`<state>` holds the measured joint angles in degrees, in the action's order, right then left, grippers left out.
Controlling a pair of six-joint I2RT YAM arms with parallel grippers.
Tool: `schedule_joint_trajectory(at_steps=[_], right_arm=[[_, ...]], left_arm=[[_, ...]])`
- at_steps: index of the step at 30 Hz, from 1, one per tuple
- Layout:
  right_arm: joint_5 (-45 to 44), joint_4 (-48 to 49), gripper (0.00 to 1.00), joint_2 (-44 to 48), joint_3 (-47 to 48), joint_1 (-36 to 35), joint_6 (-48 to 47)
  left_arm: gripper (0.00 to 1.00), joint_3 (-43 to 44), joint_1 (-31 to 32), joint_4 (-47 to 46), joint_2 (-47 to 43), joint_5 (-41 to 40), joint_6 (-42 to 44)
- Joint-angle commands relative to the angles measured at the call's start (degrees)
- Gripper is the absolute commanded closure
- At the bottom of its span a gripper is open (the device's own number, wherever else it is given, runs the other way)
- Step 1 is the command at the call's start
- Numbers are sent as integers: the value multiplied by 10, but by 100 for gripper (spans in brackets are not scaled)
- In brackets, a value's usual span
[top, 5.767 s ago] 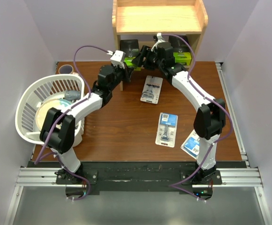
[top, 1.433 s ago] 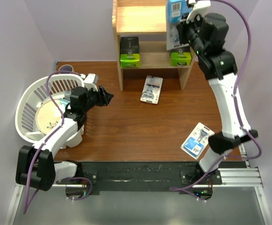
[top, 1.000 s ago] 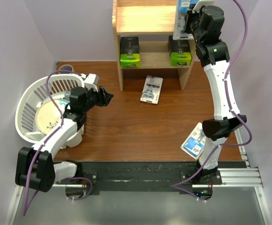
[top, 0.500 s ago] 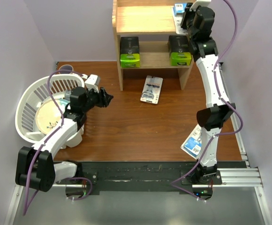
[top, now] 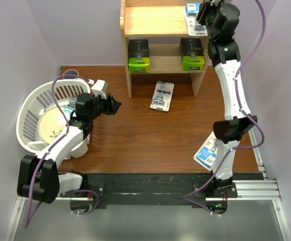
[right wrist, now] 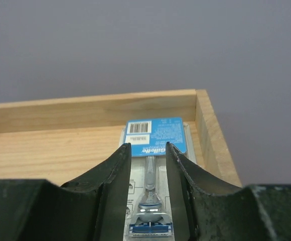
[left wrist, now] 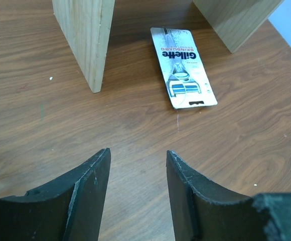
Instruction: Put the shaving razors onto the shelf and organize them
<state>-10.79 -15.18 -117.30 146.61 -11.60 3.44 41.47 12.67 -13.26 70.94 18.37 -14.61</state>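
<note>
The wooden shelf [top: 155, 21] stands at the back. On its top tier, in the right corner, a blue-and-white razor card [top: 191, 11] lies flat; my right gripper [top: 201, 15] hovers just over it. In the right wrist view the fingers stand apart above that card [right wrist: 155, 131], open [right wrist: 148, 148], not pinching it. Two black razor boxes [top: 138, 55] [top: 192, 54] stand on the lower tier. One card [top: 162, 95] lies on the table before the shelf, another [top: 207, 154] by the right arm's base. My left gripper [top: 116, 105] is open and empty over the table, facing the card [left wrist: 183, 68].
A white basket [top: 30, 113] holding a plate stands upright at the left, with a purple cup [top: 70, 74] behind it. The shelf's side panels [left wrist: 88, 35] [left wrist: 236, 17] reach the table ahead of the left gripper. The top tier has a raised rim [right wrist: 213, 135].
The right arm carried the card up onto the top tier, laid it flat in the right corner, and its jaws have come apart. The left arm has moved aside and down, and its gripper has opened.
</note>
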Motion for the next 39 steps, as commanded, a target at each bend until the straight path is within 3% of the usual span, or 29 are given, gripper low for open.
schedule_joint_trajectory(at_steps=[1, 5, 8, 11, 17, 20, 22, 25, 28, 32, 39], right_arm=[[-5, 62, 59, 77, -16, 6, -13], [-19, 62, 42, 111, -31, 8, -23], [1, 41, 39, 163, -94, 10, -31], [24, -20, 37, 230, -194, 13, -22], [53, -171, 36, 423, -550, 13, 24], [54, -181, 37, 491, -682, 13, 13], [89, -173, 41, 503, -709, 13, -10], [139, -110, 41, 490, -673, 13, -31], [182, -83, 42, 419, -543, 12, -84], [183, -91, 60, 321, -357, 12, -97], [160, -121, 79, 187, -200, 15, -39]], left_arm=[[47, 1, -2, -45, 2, 10, -20], [47, 0, -2, -48, -11, 10, -25], [46, -4, -2, -49, -24, 11, -22], [46, -13, -2, -52, -33, 10, -16], [46, -37, -2, -67, -40, 9, -28], [46, -46, -1, -77, -35, 12, -33], [46, -48, -2, -83, -28, 18, -33], [46, -43, -2, -81, -16, 19, -32], [47, -32, -1, -82, -2, 22, -34], [47, -22, 0, -89, 10, 22, -34], [47, -18, 0, -84, 4, 15, -27]])
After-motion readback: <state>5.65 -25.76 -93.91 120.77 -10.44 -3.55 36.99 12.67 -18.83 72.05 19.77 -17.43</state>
